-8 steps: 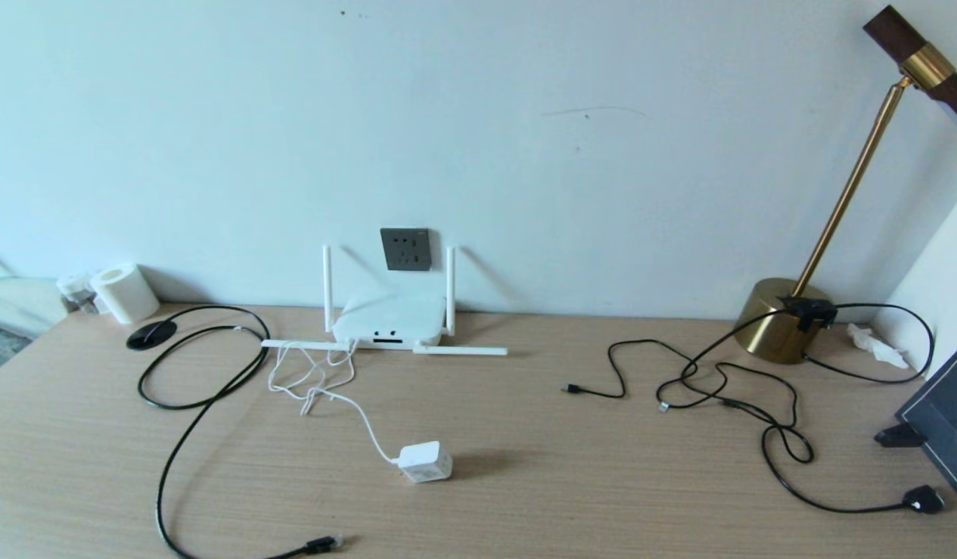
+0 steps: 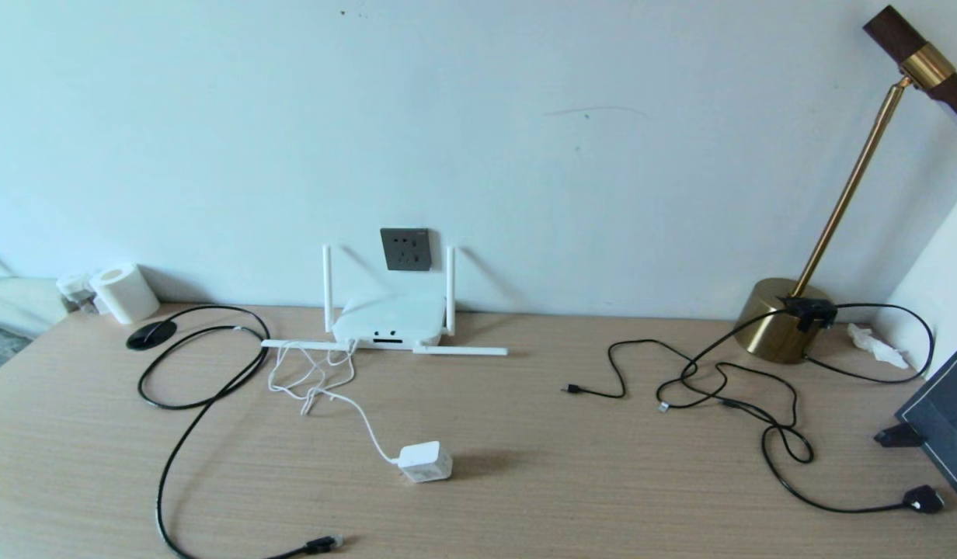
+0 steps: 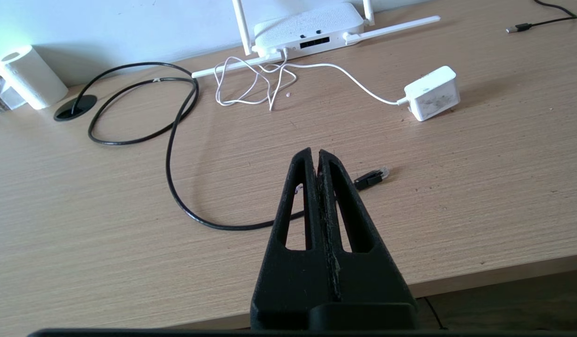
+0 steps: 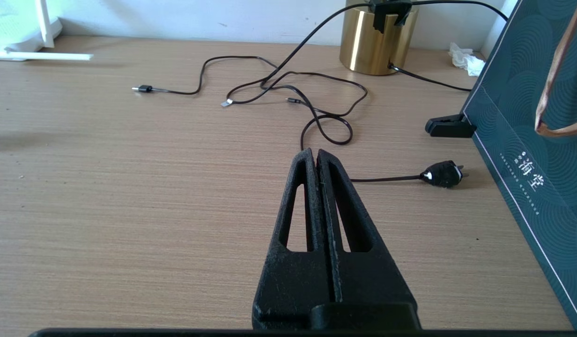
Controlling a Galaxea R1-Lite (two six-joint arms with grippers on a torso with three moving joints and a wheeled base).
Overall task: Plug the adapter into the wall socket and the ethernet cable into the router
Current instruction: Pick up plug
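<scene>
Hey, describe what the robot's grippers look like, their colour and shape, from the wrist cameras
Both look alike. The left gripper and the right gripper are matte black, each with two long fingers tapering from a wide base to a narrow rounded tip. Every finger has a slim elongated cutout, and the surface is rough and grainy, with pale scuffing along the seam. No markings or cables show on them. The arms themselves are out of view.

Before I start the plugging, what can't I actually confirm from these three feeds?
- Ethernet cable: head view's bottom edge cuts off part of it; in the left wrist view the shut left gripper covers a stretch.
- Router ports: too small in the head view to tell apart.
- Wall socket: only in the head view, holes too small to read.
- Adapter: pins not visible.
</scene>
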